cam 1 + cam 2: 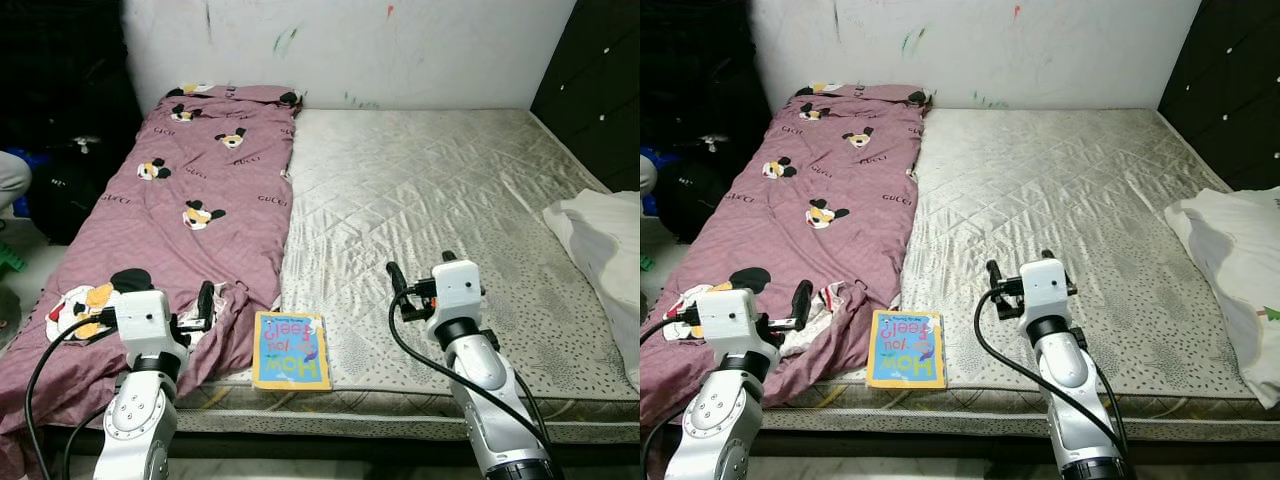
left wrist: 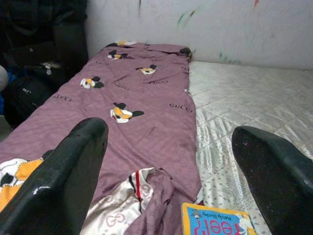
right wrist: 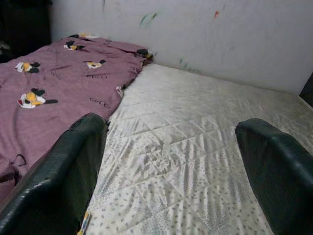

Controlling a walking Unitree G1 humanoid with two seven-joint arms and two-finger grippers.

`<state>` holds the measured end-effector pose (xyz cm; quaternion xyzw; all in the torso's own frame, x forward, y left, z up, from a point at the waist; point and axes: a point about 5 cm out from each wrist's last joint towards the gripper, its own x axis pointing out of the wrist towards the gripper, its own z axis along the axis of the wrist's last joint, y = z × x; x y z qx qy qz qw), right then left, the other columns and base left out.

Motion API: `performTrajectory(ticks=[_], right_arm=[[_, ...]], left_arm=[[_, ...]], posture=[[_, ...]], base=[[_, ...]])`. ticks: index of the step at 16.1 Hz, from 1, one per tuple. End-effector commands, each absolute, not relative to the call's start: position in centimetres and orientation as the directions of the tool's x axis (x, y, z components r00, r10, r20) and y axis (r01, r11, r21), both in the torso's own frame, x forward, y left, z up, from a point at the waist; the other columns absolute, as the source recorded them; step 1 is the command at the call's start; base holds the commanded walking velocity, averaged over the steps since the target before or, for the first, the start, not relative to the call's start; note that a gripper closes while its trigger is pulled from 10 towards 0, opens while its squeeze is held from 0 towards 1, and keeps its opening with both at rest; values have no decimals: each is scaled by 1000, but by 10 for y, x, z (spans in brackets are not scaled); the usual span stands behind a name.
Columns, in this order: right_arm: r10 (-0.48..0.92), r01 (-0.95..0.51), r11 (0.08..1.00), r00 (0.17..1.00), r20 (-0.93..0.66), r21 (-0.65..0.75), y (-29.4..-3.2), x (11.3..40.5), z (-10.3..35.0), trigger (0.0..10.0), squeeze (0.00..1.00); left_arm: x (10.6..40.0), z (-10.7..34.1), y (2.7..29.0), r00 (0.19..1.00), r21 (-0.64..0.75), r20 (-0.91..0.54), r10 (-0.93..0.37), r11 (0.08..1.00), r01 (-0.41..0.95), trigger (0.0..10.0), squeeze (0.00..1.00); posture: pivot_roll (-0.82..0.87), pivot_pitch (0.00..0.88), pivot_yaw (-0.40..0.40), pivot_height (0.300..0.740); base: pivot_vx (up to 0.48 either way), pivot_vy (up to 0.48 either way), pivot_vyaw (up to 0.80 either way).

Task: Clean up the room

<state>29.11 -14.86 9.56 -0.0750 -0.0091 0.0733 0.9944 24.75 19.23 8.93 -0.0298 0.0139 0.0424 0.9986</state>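
Standing at the near edge of the mattress (image 1: pixel 430 200), both arms raised. Left gripper (image 2: pixel 166 161) with fingers spread wide, holding nothing, hovering over the bunched near end of the purple blanket (image 1: pixel 200 190); right gripper (image 3: pixel 171 161) likewise spread and empty, over bare quilted mattress. Book (image 1: pixel 291 350) lying flat, cover up, right at the near edge, just beside the blanket's crumpled hem and between the two grippers. Probably the first thing to collect, yet thin and flush against the fabric: likely to slide under a fingertip and slip off the edge to the floor. Snagging the blanket along with it also possible, given the loose folds touching its side. White bundle of cloth (image 1: pixel 605 260) at the right edge, partly overhanging, easy to drag off if pulled from one corner.
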Motion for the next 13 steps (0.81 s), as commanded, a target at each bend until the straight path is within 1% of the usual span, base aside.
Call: performTrajectory(ticks=[1,5,13], right_arm=[[157,-155,975,988,0,-156,-147,293,96,10000,0],[154,-154,976,988,-11,-152,-147,293,95,10000,0],[155,-156,974,988,-20,-163,-148,293,93,10000,0]], left_arm=[[248,91,193,996,-59,-22,82,995,-83,10000,0],[248,89,194,995,-79,-34,90,993,-93,10000,0],[248,89,193,996,-90,-36,87,992,-90,10000,0]], posture=[[27,17,-6,740],[28,23,-9,740],[25,26,-10,740]], base=[[0,0,0],[0,0,0],[0,480,0]])
